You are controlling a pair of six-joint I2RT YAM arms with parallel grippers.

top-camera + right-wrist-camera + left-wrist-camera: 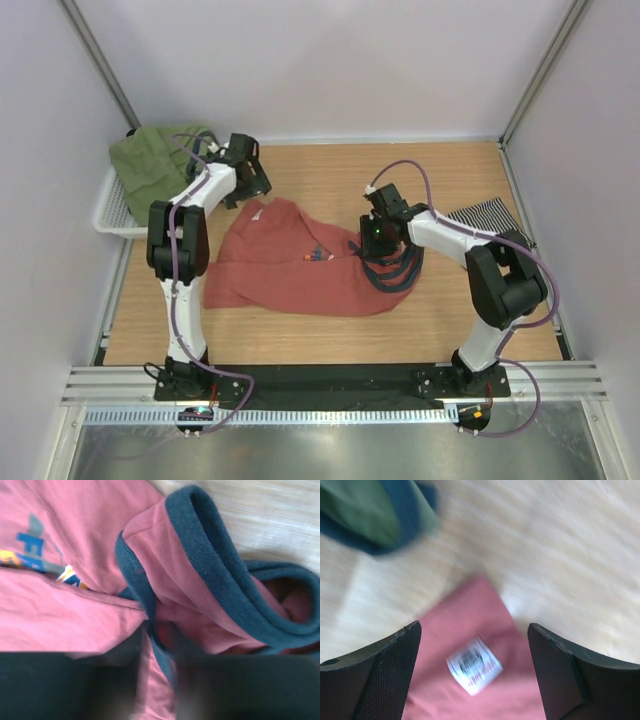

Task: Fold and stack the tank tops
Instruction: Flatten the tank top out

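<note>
The right hand (157, 660) is closing on the salmon-red top (75, 615).

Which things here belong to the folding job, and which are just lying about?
Belong to the job:
salmon-red tank top
striped tank top

Just lying about:
white basket
green cloth, in the basket

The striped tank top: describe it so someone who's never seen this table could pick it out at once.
Look at the wooden table, along its right edge, just beyond the right arm. The striped tank top lies flat there. Its thin black-and-white stripes set it apart from the salmon-red top mid-table.
</note>
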